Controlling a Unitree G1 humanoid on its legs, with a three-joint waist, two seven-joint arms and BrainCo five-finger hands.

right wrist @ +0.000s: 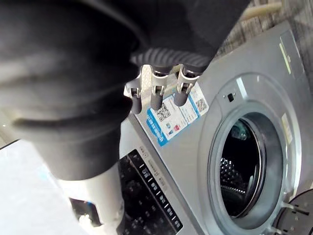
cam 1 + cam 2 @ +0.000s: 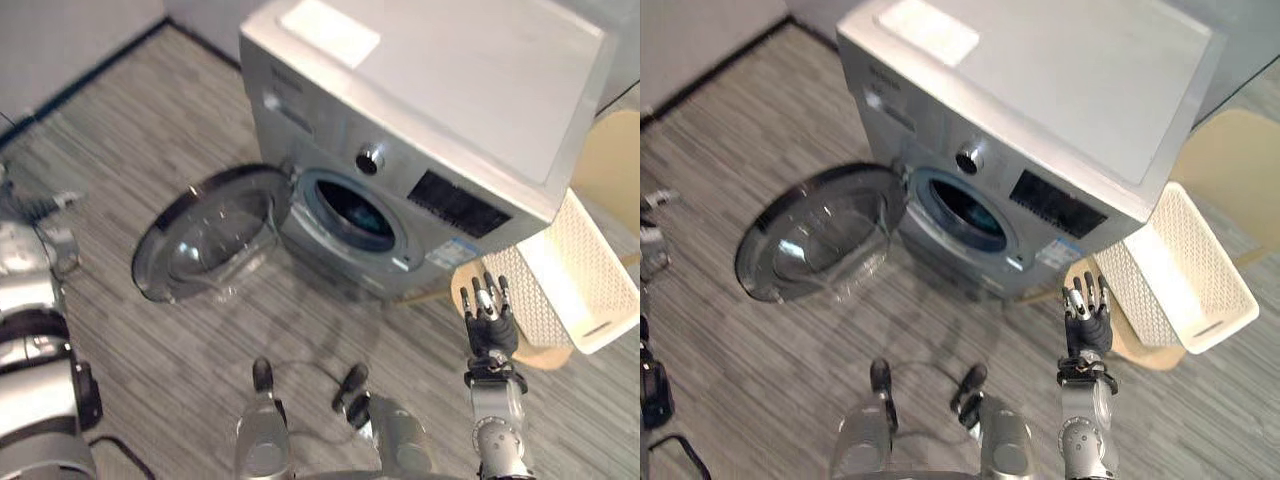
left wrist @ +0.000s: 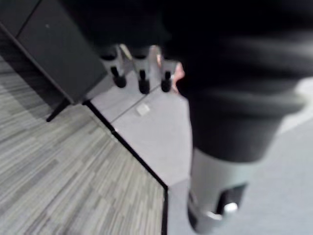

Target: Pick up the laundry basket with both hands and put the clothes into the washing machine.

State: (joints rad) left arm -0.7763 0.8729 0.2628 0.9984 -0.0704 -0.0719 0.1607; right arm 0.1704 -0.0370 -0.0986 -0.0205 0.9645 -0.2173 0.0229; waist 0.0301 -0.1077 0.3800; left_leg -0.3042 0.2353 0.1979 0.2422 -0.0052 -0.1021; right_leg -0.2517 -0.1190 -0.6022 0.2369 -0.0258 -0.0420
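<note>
Grey striped flooring (image 2: 150,130) runs under everything we look down on, meeting a pale wall at the far left. Our left arm hangs at the left edge of the eye views. In its wrist view our left hand (image 3: 141,73) holds its fingers straight and close together in a row, their dark tips over the pale wall beside a dark cabinet (image 3: 54,44), gripping nothing. Moving right, the round glass door (image 2: 205,245) of the washing machine (image 2: 430,90) stands swung fully open to the left, low over the floor. Beside it the dark drum opening (image 2: 355,212) gapes in the silver front panel, with a round dial (image 2: 370,158) above it. Further right, our right forearm rises nearly upright from the bottom edge, and our right hand (image 2: 490,318) is lifted with the palm turned away from us, its fingers (image 1: 156,95) straight and slightly fanned, pointing up toward the machine's front corner and holding nothing. Just right of that hand sits the laundry basket (image 2: 535,295), a white perforated tub tilted against the machine's right side and resting on a tan round stool (image 2: 545,357). Neither hand touches the basket, and we cannot tell what lies inside it.
</note>
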